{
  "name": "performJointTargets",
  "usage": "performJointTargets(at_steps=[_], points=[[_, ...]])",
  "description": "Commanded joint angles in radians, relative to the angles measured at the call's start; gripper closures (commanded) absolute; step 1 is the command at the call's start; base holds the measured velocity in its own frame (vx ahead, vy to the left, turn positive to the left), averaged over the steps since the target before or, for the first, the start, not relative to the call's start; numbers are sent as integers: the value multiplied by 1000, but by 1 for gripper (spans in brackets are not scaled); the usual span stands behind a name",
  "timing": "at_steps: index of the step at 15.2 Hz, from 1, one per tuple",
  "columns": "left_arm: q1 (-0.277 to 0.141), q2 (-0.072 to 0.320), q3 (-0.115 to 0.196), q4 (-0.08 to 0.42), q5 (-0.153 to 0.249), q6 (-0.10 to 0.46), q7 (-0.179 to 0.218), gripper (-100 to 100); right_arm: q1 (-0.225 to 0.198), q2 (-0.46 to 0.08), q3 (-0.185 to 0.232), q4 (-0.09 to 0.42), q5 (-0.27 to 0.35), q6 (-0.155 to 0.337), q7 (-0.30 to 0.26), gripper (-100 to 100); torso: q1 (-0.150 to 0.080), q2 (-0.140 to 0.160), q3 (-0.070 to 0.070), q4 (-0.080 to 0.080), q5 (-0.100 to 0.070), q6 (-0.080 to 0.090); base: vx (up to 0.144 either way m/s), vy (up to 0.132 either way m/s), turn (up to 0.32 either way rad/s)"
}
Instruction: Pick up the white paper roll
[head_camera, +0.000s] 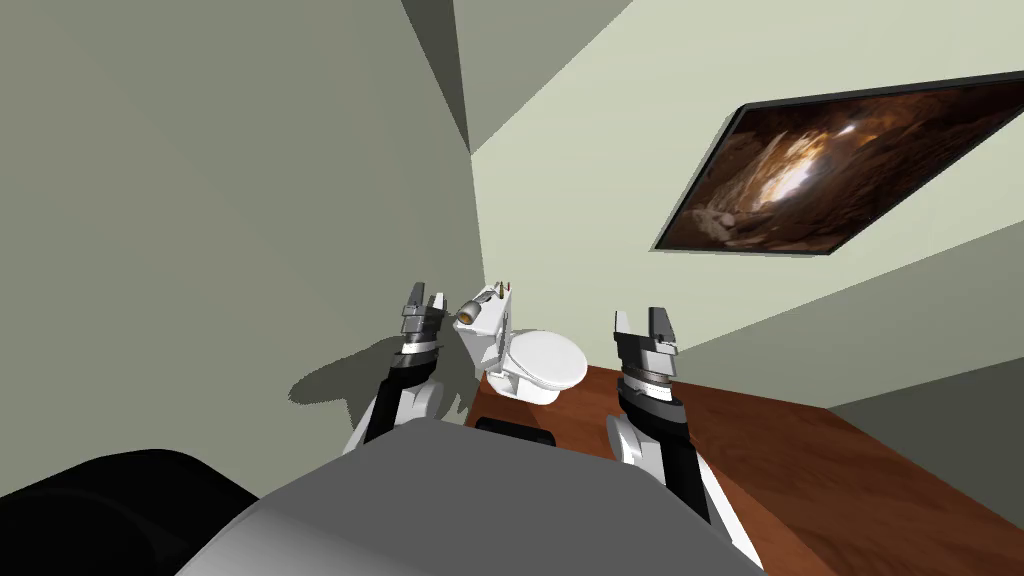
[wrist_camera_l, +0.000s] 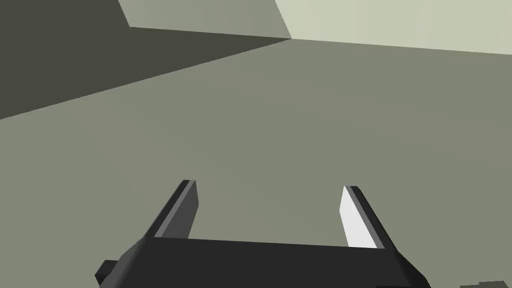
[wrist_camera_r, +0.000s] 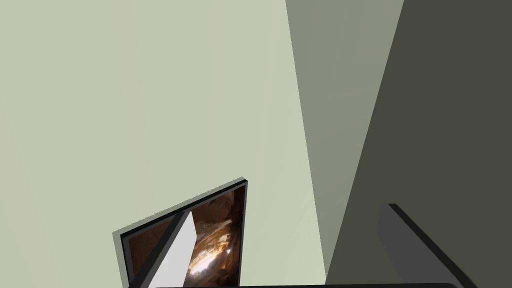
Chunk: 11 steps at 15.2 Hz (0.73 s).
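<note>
the white paper roll (head_camera: 470, 314) is seen lying on its side at the top of the tank of a white toilet (head_camera: 540, 362), with the brown end of its core turned towards the head camera. the toilet is set in a corner of grey-green walls, on a reddish-brown floor (head_camera: 800, 460), and its lid is closed. the left gripper (head_camera: 427, 294) is raised just beside the roll, on the wall side, and its fingers are held apart, not clasped on it. the right gripper (head_camera: 640, 315) is raised on the toilet's other side, well apart from the roll, with its fingers likewise spread.
</note>
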Motion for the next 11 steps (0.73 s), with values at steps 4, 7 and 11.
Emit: performJointTargets(at_steps=[4,7,11], points=[[-17,97,-3,9,-10,55,5,-100,0,0,0,0,0,0,0,0,-1,1,0,0,0,0,-9,-15,57],[-36,151,-6,20,-21,119,11,-100,0,0,0,0,0,0,0,0,-2,2,1,0,0,0,-29,-37,110],[-51,175,-9,30,-29,171,16,-100,0,0,0,0,0,0,0,0,-2,2,1,0,0,0,-30,-30,66]])
